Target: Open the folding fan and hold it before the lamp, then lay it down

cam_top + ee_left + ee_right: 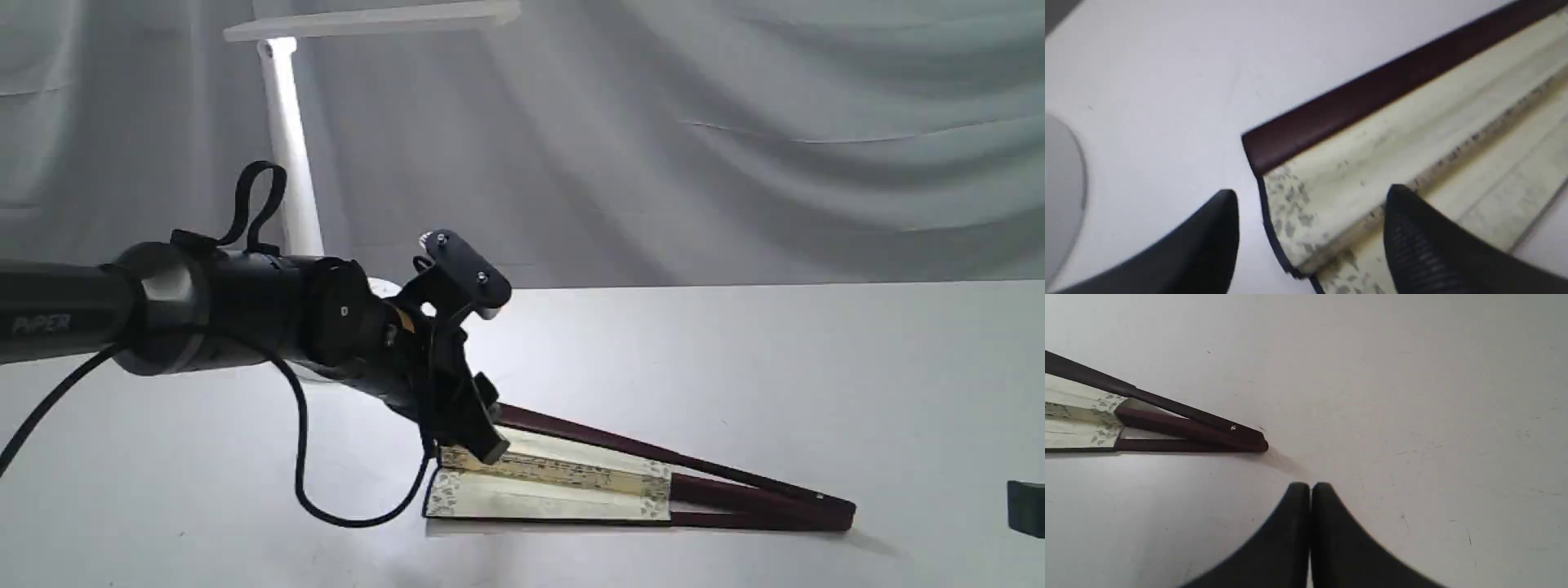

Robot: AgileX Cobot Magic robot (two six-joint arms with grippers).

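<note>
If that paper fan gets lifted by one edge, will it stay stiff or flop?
Probably both. On the folding fan, the dark guards look rigid, but the pleated paper leaf seems thin and may sag or tear. Joined only at the rivet, it would likely swing open.

folding fan (563, 490): cream leaf, maroon guards, barely spread, lying flat | lamp (287, 139): white, upright, behind fan

lamp (287, 147) base mostly hidden behind the left arm (204, 314), folding fan (1372, 163) writing blurry, its far end cut off in the left wrist view
</note>
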